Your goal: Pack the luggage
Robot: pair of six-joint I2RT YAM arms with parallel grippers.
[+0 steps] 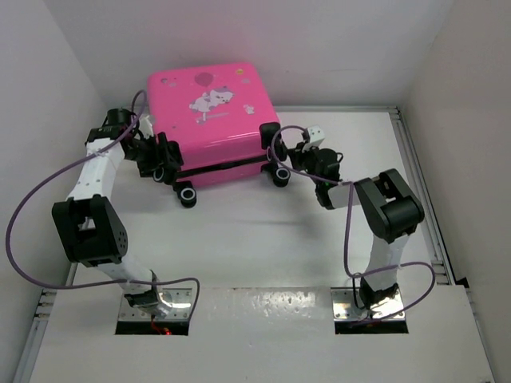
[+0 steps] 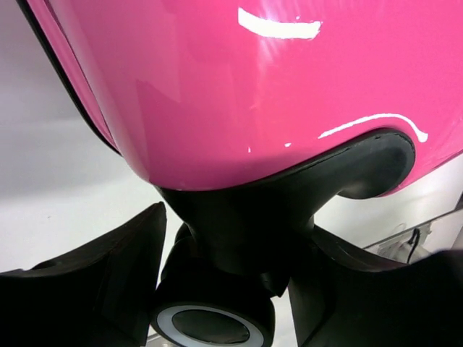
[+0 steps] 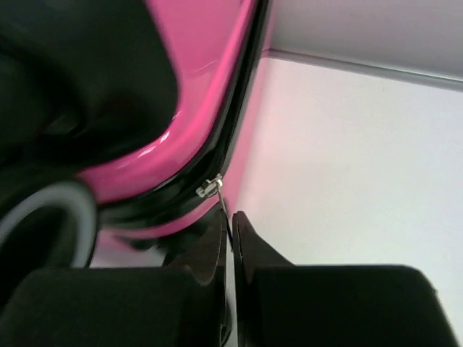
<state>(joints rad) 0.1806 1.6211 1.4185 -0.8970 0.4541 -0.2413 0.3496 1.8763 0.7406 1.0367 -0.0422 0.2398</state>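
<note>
No writing can be read. A faint line under the cartoon print [image 1: 212, 99] on the luggage [image 1: 180, 120] may be lettering.

Luggage [image 1: 209, 120] closed, flat on desk [image 1: 263, 239], wheels toward arm bases. Left gripper [image 1: 165, 165] at its near-left corner, right gripper [image 1: 294, 156] near-right.

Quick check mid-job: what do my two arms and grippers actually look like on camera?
The left arm and right arm have white links with chunky black joint housings. A mauve cable loops along each. The left gripper and right gripper have matte black, wedge-shaped fingers. Both bases sit on bare metal plates.
</note>
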